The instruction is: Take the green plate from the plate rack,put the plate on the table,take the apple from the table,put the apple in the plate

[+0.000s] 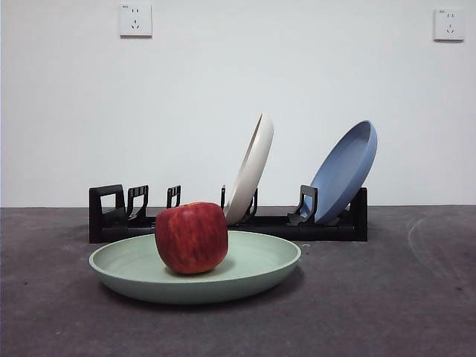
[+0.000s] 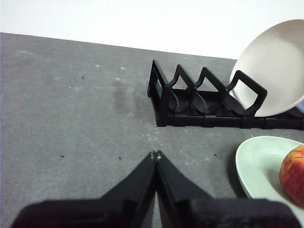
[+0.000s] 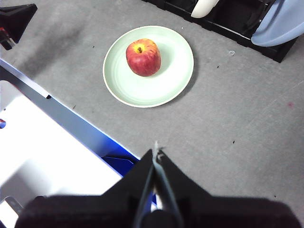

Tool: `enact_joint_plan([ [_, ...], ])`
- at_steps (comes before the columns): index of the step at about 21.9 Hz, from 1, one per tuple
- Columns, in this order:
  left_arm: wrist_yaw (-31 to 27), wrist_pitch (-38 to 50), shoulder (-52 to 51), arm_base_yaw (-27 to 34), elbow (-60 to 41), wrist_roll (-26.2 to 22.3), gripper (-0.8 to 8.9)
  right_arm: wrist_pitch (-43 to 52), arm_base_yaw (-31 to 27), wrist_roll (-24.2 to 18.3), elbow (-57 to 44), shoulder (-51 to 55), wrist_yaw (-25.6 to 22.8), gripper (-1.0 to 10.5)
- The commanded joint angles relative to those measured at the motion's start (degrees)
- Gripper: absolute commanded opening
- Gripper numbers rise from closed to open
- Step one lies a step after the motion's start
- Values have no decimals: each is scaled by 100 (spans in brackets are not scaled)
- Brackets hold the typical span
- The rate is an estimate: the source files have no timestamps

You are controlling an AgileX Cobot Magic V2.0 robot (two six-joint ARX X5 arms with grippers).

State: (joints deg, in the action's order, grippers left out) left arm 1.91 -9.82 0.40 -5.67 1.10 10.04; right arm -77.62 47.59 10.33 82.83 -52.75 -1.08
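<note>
The red apple (image 1: 192,237) sits in the green plate (image 1: 134,264), which lies flat on the dark grey table (image 1: 387,297) in front of the black plate rack (image 1: 111,212). The apple (image 3: 143,57) and plate (image 3: 175,71) also show from above in the right wrist view; the left wrist view shows the plate's edge (image 2: 256,164), part of the apple (image 2: 293,174) and the rack (image 2: 190,102). My left gripper (image 2: 155,155) is shut and empty over bare table, well away from the plate. My right gripper (image 3: 156,152) is shut and empty, raised and apart from the plate.
A cream-white plate (image 1: 253,167) and a blue plate (image 1: 346,171) lean in the rack. The rack's left slots stand free. The table's front edge and a white and blue surface (image 3: 42,142) lie below my right gripper. Two wall sockets (image 1: 135,20) sit on the white wall.
</note>
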Motion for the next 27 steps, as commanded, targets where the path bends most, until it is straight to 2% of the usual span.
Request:
enact_joint_plan([
  [1, -2, 42, 0, 13, -55, -79, -3, -131, 2, 57, -48, -2, -9, 1],
  [11, -2, 44, -2, 13, -55, -79, -3, -83, 2, 52, -48, -2, -101, 1],
  [13, -2, 42, 0, 13, -55, -79, -3, 74, 2, -118, -52, -2, -455, 1],
  [16, -2, 44, 0, 13, -55, -79, -3, 778, -136, -625, -105, 15, -1416, 1],
  [18, -2, 44, 0, 13, -55, -79, -3, 1445, -352, -1025, -229, 17, -1587, 1],
  [22, -2, 42, 0, 13, -55, -79, -3, 2953, -1292, -1611, -994, 227, -1158, 1],
  [26, -2, 42, 0, 13, -55, -79, -3, 5189, -3117, -1705, -3224, 848, 201, 1],
  [27, -2, 42, 0, 13, -55, -79, -3, 5525, -3335, -1698, -3617, 960, 310, 1],
])
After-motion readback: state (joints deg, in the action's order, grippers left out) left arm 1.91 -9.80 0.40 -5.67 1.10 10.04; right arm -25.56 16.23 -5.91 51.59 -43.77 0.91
